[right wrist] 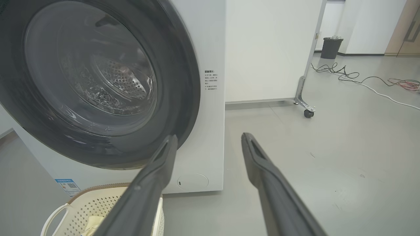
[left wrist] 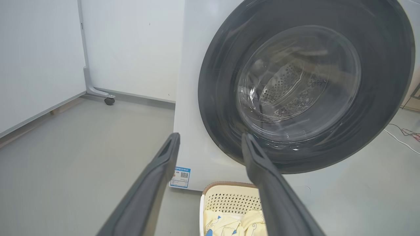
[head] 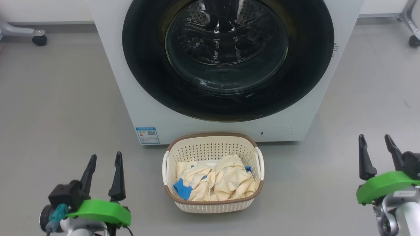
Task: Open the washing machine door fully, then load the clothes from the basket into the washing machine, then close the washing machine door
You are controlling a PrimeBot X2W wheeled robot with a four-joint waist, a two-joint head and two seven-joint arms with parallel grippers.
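The white washing machine (head: pixel 115 65) stands ahead with its round black-rimmed door (head: pixel 147 82) slightly ajar; the steel drum shows through the glass. In front of it on the floor sits the cream basket (head: pixel 213 205), holding cream-yellow clothes (head: pixel 226 180) with blue patches. My left gripper (head: pixel 105 157) hovers open at the lower left, well clear of the basket. My right gripper (head: pixel 375 139) is open at the lower right, also apart from everything. The door (left wrist: pixel 213 98) and basket (left wrist: pixel 229 200) show beyond my left gripper (left wrist: pixel 210 136); the door (right wrist: pixel 177 65) lies left of my right gripper (right wrist: pixel 208 136).
Grey floor spreads on both sides of the machine. Wheeled partition feet stand at the back left (head: pixel 39 40) and back right (head: pixel 414 41). Cables (right wrist: pixel 361 82) and a dark bin (right wrist: pixel 330 47) lie off to the right. A blue sticker (head: pixel 147 135) marks the machine's lower left front.
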